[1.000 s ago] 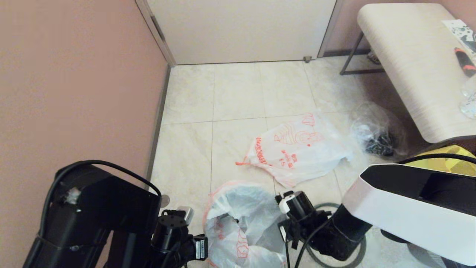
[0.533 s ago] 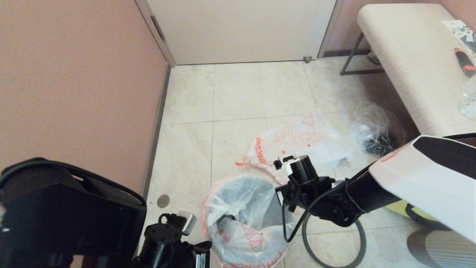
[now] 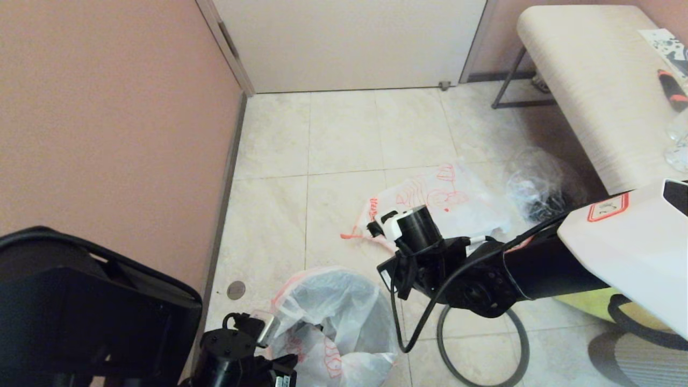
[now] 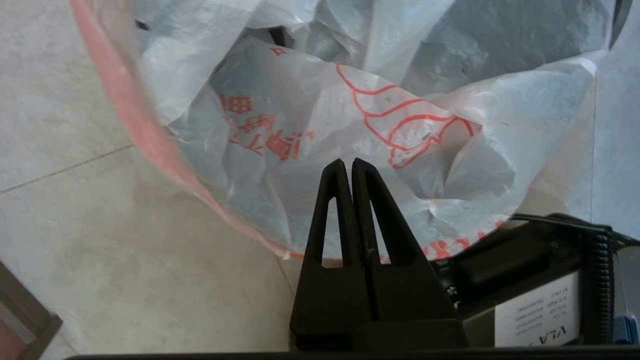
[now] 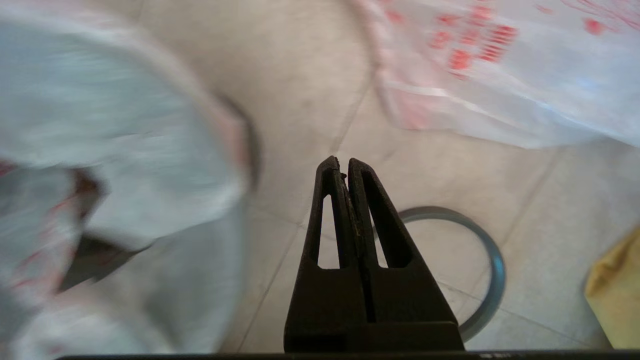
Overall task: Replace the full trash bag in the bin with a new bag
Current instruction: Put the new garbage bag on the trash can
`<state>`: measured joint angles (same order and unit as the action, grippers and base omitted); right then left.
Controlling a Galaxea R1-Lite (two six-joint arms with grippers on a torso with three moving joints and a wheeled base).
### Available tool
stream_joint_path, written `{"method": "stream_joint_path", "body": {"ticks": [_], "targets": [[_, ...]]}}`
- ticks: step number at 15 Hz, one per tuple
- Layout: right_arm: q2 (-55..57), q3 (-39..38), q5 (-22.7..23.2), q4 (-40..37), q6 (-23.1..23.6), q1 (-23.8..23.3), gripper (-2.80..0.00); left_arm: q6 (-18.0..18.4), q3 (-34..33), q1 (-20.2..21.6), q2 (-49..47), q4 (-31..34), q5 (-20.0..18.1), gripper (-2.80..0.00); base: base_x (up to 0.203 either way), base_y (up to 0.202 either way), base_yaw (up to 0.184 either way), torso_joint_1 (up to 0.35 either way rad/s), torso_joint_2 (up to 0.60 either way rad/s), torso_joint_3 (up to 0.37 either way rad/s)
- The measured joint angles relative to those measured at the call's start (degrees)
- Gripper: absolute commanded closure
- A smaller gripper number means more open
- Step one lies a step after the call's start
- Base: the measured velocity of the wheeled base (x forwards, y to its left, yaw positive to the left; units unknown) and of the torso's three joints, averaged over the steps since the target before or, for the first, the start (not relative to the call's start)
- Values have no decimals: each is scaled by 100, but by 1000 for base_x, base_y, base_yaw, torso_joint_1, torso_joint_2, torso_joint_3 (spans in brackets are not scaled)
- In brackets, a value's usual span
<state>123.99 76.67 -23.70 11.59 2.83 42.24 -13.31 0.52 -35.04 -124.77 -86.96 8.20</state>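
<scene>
right gripper [image 5: 340, 162] swung away toward the new bag [image 3: 451, 207], left gripper [image 4: 345, 164] beside the bin [image 3: 333, 322], both pinched empty, probably repositioning

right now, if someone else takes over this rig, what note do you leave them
Left pincer: shut, empty, tips at the full trash bag.
Right pincer: shut, empty, above the floor between the bin and the new bag.
Done: rim hoop is off, lying on the floor beside the bin.
Left: full bag sits in the bin, so lift it out, line the bin with the new bag lying limp on the floor beyond, refit the hoop.
</scene>
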Motion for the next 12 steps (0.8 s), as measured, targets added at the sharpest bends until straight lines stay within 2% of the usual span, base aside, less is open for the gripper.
{"method": "stream_joint_path", "body": {"ticks": [6, 8, 12], "targets": [[933, 818, -40, -689, -129, 741, 0, -99, 160, 181, 1446, -22, 22, 0, 0, 0, 0, 0, 0, 0], [1165, 880, -210, -1052, -478, 1085, 0, -115, 160, 199, 1758, -22, 26, 0, 0, 0, 0, 0, 0, 0], [1553, 843, -573, -1990, -1366, 1558, 0, -156, 159, 232, 1803, -20, 46, 0, 0, 0, 0, 0, 0, 0]]}}
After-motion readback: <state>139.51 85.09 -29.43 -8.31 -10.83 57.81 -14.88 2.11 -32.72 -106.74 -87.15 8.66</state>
